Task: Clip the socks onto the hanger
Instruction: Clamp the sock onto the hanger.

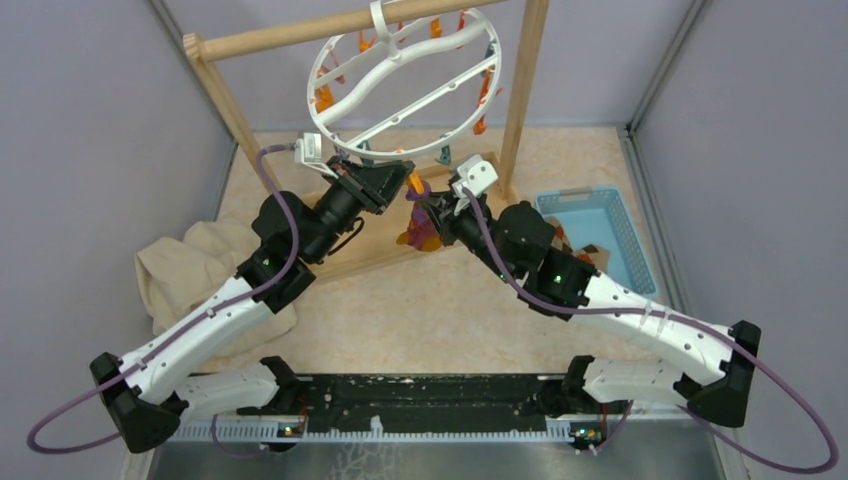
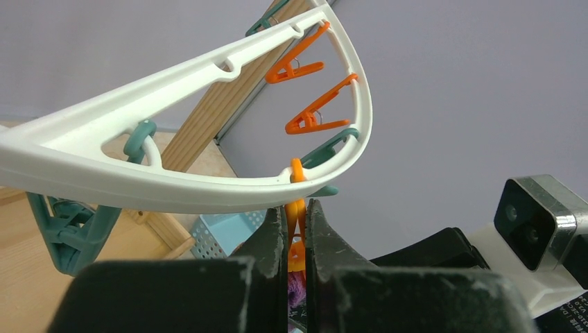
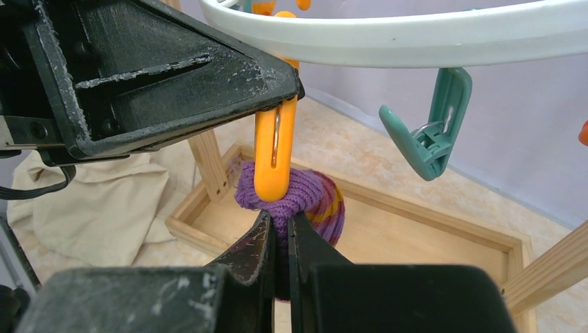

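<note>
The white round hanger (image 1: 420, 101) hangs from the wooden rail; its rim also shows in the left wrist view (image 2: 173, 191) and the right wrist view (image 3: 416, 35). My left gripper (image 1: 408, 181) is shut on the upper end of an orange clip (image 2: 297, 208) under the rim. That clip's lower end (image 3: 270, 163) sits on the cuff of the maroon-purple sock (image 3: 315, 198). My right gripper (image 3: 279, 225) is shut on the sock just under the clip and holds it up (image 1: 422, 232). A brown-tan piece (image 1: 583, 254), maybe the other sock, lies in the blue basket, partly behind my right arm.
The wooden frame stand (image 1: 525, 90) with its base (image 3: 430, 222) surrounds the work spot. A beige cloth (image 1: 190, 265) lies at the left. A blue basket (image 1: 612, 215) stands at the right. A teal clip (image 3: 433, 132) hangs next to the orange one.
</note>
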Available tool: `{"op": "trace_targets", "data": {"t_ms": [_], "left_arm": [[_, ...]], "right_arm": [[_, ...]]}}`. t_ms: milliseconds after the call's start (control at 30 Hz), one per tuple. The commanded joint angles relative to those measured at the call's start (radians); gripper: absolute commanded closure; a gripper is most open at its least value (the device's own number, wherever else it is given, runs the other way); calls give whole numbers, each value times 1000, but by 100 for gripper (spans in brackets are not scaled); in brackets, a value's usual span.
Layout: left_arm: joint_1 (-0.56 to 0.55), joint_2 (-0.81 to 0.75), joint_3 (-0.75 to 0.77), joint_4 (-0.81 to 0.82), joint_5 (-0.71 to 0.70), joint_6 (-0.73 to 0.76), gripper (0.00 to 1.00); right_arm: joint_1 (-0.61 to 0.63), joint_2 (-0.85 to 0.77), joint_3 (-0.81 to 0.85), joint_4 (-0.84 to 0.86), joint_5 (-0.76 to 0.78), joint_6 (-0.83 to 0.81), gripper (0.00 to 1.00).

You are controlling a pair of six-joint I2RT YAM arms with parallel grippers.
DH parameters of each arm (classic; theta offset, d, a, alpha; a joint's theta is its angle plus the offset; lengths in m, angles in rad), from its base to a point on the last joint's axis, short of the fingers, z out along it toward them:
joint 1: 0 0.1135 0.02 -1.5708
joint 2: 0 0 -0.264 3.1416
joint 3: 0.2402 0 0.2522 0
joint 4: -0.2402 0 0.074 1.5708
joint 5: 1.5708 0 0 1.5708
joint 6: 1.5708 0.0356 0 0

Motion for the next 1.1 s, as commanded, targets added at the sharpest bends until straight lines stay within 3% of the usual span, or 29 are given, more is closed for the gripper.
{"op": "trace_targets", "data": {"t_ms": [0,333,567,667,767,1033,1067], "left_arm": [[-16,-10,-10,-83,95,0,100],[-16,9,-18,-64,102,-22,100],[-16,-15,-21,-87,72,-20,82],[-16,-14,-21,-88,64,-20,64],[-16,-12,-20,-88,70,-20,54],[-17,-11,-20,-85,77,-19,50],[-16,-13,-20,-85,77,-19,49]], "right_arm": [[9,-48,11,68,-21,-5,100],[9,-30,21,76,-35,-19,100],[8,-6,28,101,-44,-25,100],[9,-7,34,101,-42,-30,100],[8,-13,38,98,-35,-36,100],[8,-13,41,103,-16,-51,99],[8,-13,39,106,-11,-51,88]]}}
